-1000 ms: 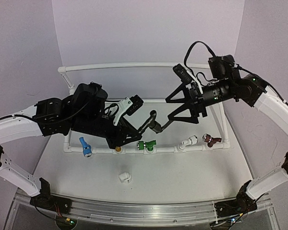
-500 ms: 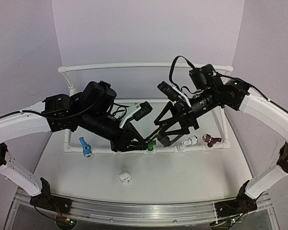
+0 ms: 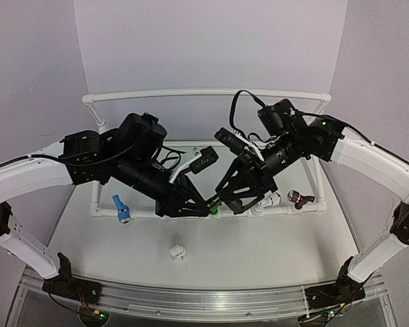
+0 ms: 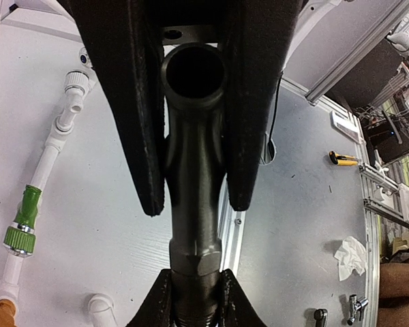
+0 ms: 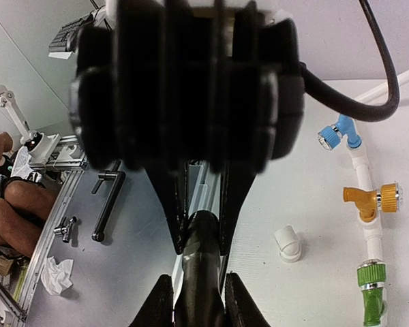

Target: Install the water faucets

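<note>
i'm clamping the left gripper (image 4: pixel 194 203) around the hex collar end of the dark grey faucet (image 4: pixel 194 129), and the right gripper (image 5: pixel 203 235) is pinching the same tap around its waist, nearer the open end. so both are squeezed tight on it, nose to nose. we're hanging it just above the white pipe rail (image 4: pixel 46 160), close by the green faucet (image 4: pixel 24 221), with the blue faucet (image 3: pixel 120 209) and maroon faucet (image 3: pixel 301 199) well off to either side. from above the hands are covering the rail here, so i can't say which port is free. i'm thinking one hand should let go first, then the other lines the hex end up square with the port and turns gently, no forcing.
</note>
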